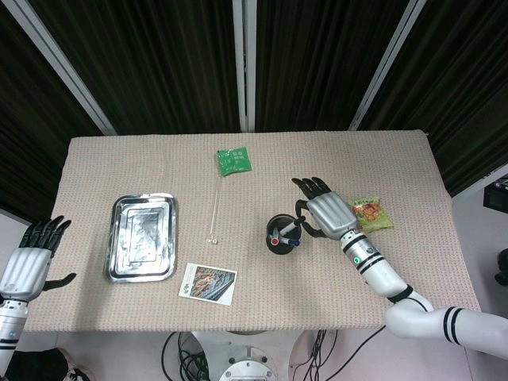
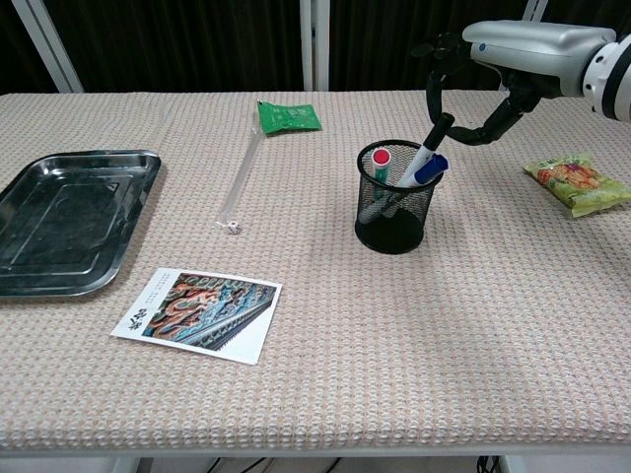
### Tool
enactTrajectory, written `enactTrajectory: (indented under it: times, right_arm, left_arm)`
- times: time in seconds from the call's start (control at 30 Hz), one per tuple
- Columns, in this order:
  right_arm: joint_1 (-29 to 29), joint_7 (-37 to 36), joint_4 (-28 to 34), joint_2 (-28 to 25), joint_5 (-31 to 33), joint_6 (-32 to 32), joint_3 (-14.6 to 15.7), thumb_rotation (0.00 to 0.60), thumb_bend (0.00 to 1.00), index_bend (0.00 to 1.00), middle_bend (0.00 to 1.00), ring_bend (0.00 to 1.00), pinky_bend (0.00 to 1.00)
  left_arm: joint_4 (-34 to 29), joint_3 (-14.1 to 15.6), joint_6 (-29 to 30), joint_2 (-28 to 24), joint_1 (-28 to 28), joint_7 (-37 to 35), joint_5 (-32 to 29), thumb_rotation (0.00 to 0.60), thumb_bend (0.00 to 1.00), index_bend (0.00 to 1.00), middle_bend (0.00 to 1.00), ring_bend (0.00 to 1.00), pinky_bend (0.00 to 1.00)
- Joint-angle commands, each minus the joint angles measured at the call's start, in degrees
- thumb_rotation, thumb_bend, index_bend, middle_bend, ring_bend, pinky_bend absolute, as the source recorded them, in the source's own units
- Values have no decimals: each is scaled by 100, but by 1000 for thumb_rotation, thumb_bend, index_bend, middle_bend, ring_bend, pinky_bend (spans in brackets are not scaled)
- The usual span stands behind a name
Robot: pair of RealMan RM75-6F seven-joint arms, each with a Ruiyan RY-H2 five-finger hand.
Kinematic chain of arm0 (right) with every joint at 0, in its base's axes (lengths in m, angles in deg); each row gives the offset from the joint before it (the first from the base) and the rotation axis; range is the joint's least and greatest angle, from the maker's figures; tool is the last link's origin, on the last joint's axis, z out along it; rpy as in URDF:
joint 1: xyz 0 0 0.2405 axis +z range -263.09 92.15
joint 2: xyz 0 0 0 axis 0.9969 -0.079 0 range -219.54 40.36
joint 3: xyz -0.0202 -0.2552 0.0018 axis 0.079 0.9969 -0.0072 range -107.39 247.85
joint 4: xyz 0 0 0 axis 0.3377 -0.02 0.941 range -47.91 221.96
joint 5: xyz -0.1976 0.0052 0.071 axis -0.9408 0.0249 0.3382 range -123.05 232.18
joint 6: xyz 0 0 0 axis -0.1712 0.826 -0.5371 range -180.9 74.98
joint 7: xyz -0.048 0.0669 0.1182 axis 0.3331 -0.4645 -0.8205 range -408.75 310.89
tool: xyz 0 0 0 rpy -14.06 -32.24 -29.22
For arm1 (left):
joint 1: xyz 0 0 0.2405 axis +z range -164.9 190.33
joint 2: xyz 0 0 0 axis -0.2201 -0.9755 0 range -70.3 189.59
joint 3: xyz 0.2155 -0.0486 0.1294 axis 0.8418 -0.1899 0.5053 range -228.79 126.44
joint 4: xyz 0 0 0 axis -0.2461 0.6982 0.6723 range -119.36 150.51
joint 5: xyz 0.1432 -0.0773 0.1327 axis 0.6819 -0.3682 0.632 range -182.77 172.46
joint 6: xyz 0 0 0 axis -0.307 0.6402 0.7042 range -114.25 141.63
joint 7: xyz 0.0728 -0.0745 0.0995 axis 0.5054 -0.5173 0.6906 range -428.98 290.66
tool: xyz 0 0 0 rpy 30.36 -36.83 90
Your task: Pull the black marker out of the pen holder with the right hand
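Observation:
A black mesh pen holder point(image 2: 394, 217) stands right of the table's middle, also seen from above in the head view point(image 1: 282, 236). A red-capped marker point(image 2: 380, 158) and a blue-capped one point(image 2: 429, 169) stand in it. The black marker point(image 2: 424, 153), white-bodied with a black cap, leans up and to the right out of the holder. My right hand point(image 2: 523, 49) hovers above and to the right of the holder and pinches the black cap between thumb and a finger. My left hand point(image 1: 28, 266) hangs open beyond the table's left edge, holding nothing.
A metal tray point(image 2: 99, 158) lies at the left, with a picture postcard point(image 2: 197, 301) in front of it. A green packet point(image 2: 288, 116) and a clear thin stick point(image 2: 242, 182) lie behind the holder's left. A snack bag point(image 2: 577, 184) sits at the right.

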Motion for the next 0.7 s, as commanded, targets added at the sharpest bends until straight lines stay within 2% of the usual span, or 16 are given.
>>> enactTrajectory:
  times: [0.03, 0.43, 0.7]
  right_arm:
    - [-55, -55, 111, -100, -98, 107, -20, 600, 349, 648, 2, 0, 0]
    - [-428, -546, 756, -867, -565, 717, -208, 600, 351, 700, 5, 0, 0]
    - [-550, -608, 570, -1095, -400, 826, -320, 600, 354, 722, 24, 0, 0]
  left_arm:
    - [-5, -4, 14, -4, 0, -7, 9, 600, 123, 47, 0, 0, 16]
    - [-34, 0, 18, -4, -14, 24, 42, 600, 123, 47, 0, 0, 16]
    - [-63, -3, 5, -12, -22, 60, 33, 600, 124, 47, 0, 0, 16]
